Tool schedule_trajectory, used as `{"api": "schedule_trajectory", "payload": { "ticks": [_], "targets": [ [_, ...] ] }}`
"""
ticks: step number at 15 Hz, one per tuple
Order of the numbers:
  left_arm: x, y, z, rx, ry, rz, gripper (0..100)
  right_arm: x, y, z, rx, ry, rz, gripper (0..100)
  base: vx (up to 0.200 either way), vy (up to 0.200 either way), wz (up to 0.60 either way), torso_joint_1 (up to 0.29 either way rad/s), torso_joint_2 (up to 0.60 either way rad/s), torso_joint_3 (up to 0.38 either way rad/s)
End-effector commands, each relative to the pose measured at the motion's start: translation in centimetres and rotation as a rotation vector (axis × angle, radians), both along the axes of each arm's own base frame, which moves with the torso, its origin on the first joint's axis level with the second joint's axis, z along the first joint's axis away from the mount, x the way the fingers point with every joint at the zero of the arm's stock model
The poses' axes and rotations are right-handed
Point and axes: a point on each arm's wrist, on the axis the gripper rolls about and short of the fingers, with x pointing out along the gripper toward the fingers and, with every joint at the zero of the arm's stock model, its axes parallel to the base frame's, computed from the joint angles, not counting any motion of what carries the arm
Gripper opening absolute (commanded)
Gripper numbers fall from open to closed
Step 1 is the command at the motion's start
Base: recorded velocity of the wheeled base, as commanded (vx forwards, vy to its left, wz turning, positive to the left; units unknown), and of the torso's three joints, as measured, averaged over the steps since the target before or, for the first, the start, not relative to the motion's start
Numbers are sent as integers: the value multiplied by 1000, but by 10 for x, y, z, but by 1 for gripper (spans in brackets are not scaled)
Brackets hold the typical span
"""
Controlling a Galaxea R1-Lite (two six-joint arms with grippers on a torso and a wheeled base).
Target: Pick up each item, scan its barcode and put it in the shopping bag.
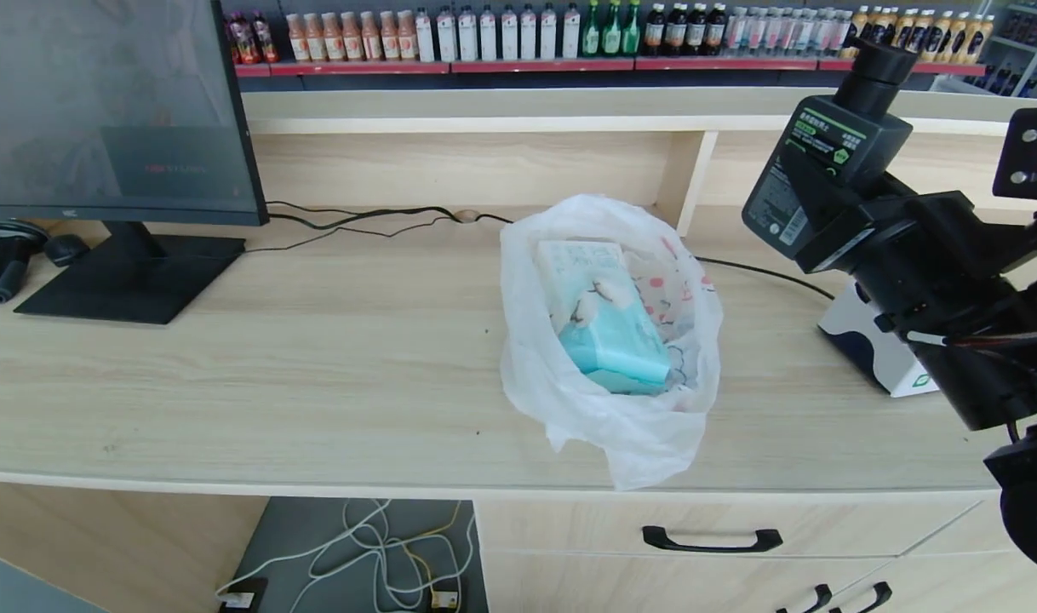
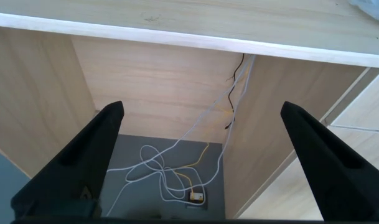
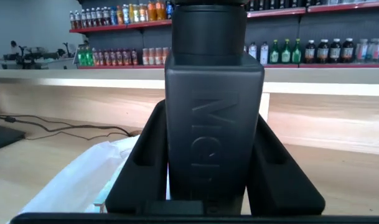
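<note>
In the head view, the right gripper holds a black, square-sided plastic bottle with a round cap tilted in the air. It is to the right of the thin white plastic shopping bag on the pale wooden counter. The bottle looks stiff and smooth, and probably weighty if full.

In the left wrist view, the left gripper hangs in front of the counter's edge, its fingers spread wide on nothing.

In the right wrist view, the right fingers clamp the bottle's flat sides low down. That seems a sound hold, though a finger covers part of the label.

Bright, even indoor light; faint shadows; bowed edges.
</note>
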Motion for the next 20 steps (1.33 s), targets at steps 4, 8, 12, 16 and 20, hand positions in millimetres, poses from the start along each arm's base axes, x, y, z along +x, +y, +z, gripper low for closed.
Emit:
{"api": "schedule_trajectory", "payload": {
  "ticks": [4,8,12,16,20],
  "targets": [
    [0,0,0,0,-1,1,100,3,31,-12,-18,35,98,0,0,0,0,0,0,0],
    [0,0,0,0,-1,-1,100,16,50,-35,-50,103,130,0,0,0,0,0,0,0],
    [0,0,0,0,-1,1,100,31,57,-53,-71,155,117,0,0,0,0,0,0,0],
    [0,0,0,0,-1,1,100,42,61,-66,-87,184,111,0,0,0,0,0,0,0],
    [0,0,0,0,-1,-1,100,55,56,-69,-89,184,75,0,0,0,0,0,0,0]
  ]
}}
